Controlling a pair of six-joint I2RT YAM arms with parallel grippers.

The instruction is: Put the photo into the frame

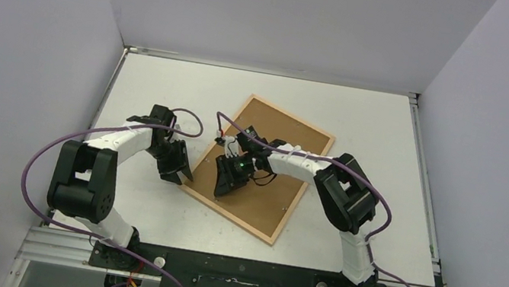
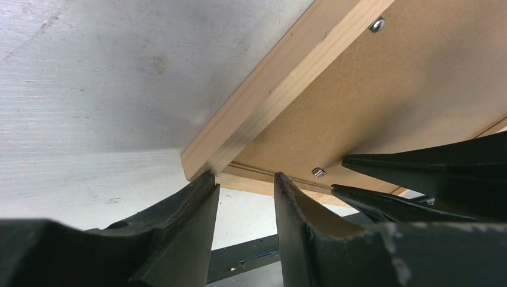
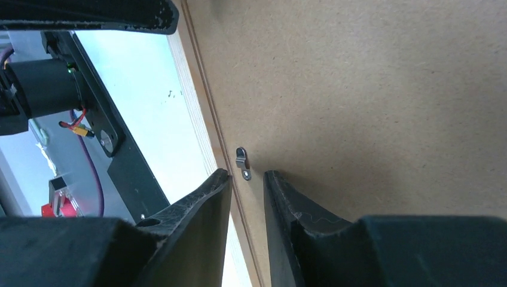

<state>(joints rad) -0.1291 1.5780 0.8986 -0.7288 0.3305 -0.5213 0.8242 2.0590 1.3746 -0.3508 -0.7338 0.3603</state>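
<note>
Frame [image 2: 269, 101] corner at left pincer [image 2: 242, 176] tips | right pincer [image 3: 246, 173] over its back

pale-wood frame [image 1: 294, 116], brown backing board [image 1: 280, 194]

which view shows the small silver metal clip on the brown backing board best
Right wrist view: the small silver metal clip is close and sharp on the brown backing board. The left wrist view shows similar clips smaller; from the top they are too small to see.
</note>
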